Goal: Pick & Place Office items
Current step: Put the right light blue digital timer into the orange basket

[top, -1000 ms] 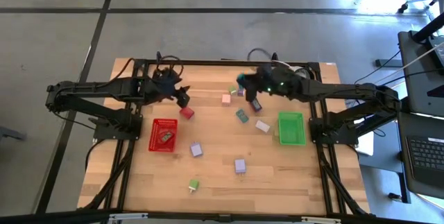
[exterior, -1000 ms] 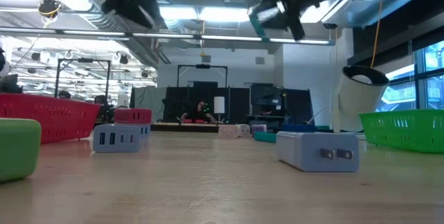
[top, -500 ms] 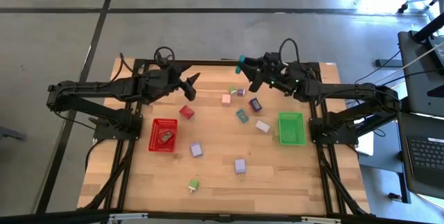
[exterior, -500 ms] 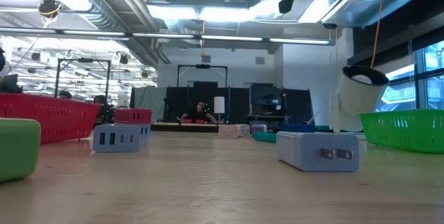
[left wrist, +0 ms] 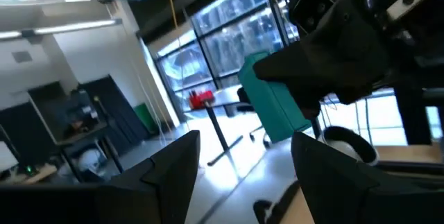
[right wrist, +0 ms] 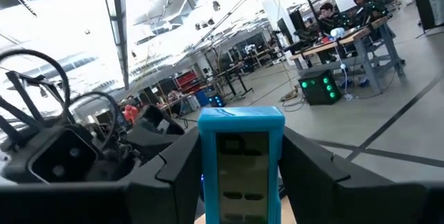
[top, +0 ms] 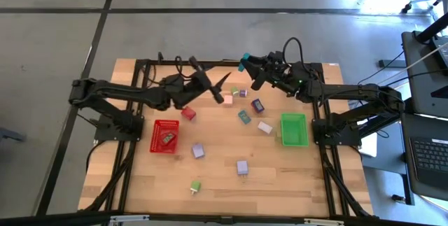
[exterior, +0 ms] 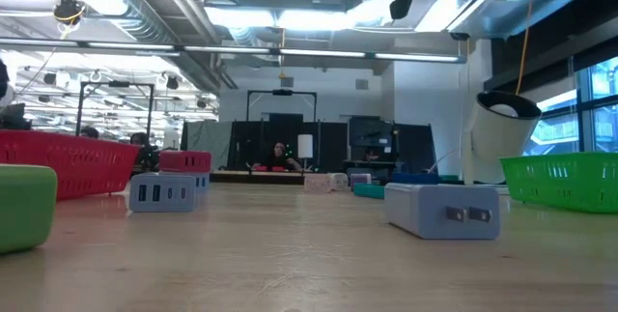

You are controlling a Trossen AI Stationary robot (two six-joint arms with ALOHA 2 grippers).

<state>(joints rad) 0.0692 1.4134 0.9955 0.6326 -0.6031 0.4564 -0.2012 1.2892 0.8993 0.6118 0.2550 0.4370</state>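
Observation:
My right gripper [top: 249, 64] is raised over the table's far side, shut on a teal block [right wrist: 241, 156]. The left wrist view shows that block [left wrist: 276, 105] too. My left gripper [top: 218, 86] is open and empty, held high near the table's middle, pointing at the right gripper; its fingers [left wrist: 173, 175] stand apart. On the wood lie a red piece [top: 188, 113], a pink one [top: 228, 100], a dark purple one [top: 257, 105], a teal-green one [top: 243, 117], pale ones [top: 264, 126] [top: 198, 150] [top: 242, 166] and a green one [top: 195, 185]. My right gripper pinches the teal block between its two fingers [right wrist: 179, 172], one on each long side [right wrist: 208, 175]. The fingers come roughly level from the table's right. The block is lifted clear of the table and sticks out past the fingertips [top: 244, 63].
A red tray [top: 155, 142] with one item inside sits left of the middle; a green tray [top: 294, 139] sits at the right. A white roll [exterior: 504, 119] stands by the green tray in the low view. Black frame rails run along the table's edges.
My right gripper rose with the teal block from above the dark purple piece toward the far edge, then held still. My left gripper lifted away from the red piece, swung toward the table's right and tipped up, now pointing at the right gripper.

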